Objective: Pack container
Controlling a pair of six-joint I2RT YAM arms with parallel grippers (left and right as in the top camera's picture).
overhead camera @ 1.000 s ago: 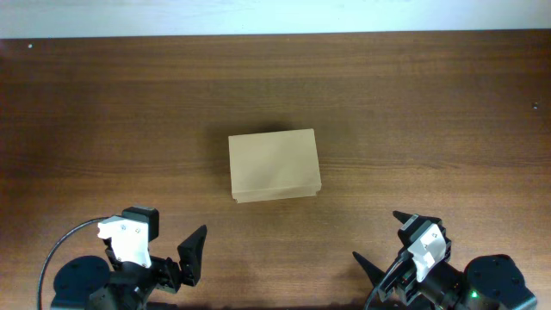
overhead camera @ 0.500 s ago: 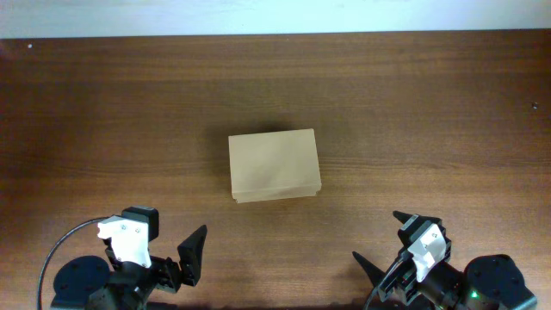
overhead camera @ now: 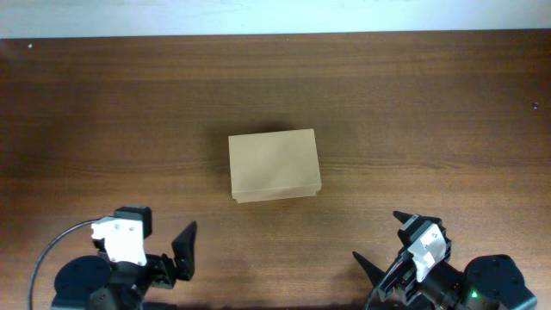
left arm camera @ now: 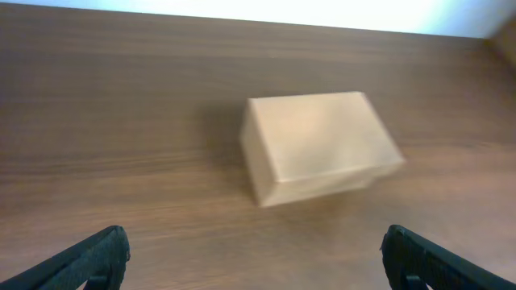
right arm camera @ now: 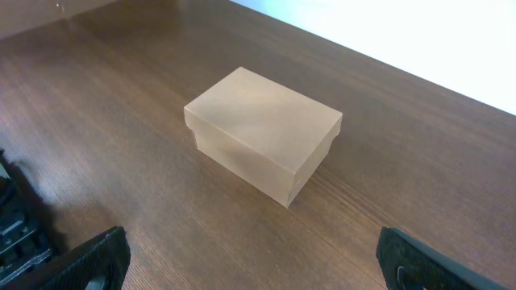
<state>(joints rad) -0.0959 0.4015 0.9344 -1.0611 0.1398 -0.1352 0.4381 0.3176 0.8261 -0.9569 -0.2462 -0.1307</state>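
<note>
The container [overhead camera: 275, 164] is a small plain tan cardboard box with its lid shut, standing in the middle of the wooden table. It also shows in the left wrist view [left arm camera: 318, 145] and in the right wrist view [right arm camera: 264, 129]. My left gripper [left arm camera: 256, 256] is open and empty at the near left, well short of the box. My right gripper [right arm camera: 254, 259] is open and empty at the near right, also well short of the box. Nothing else for packing is in view.
The dark wooden table [overhead camera: 430, 112] spreads around the box. A white wall edge [overhead camera: 275, 15] runs along the far side. The left arm's base [right arm camera: 16, 229] shows at the left of the right wrist view.
My left arm has shifted slightly left and back at the table's near edge. The box and the right arm have not moved.
</note>
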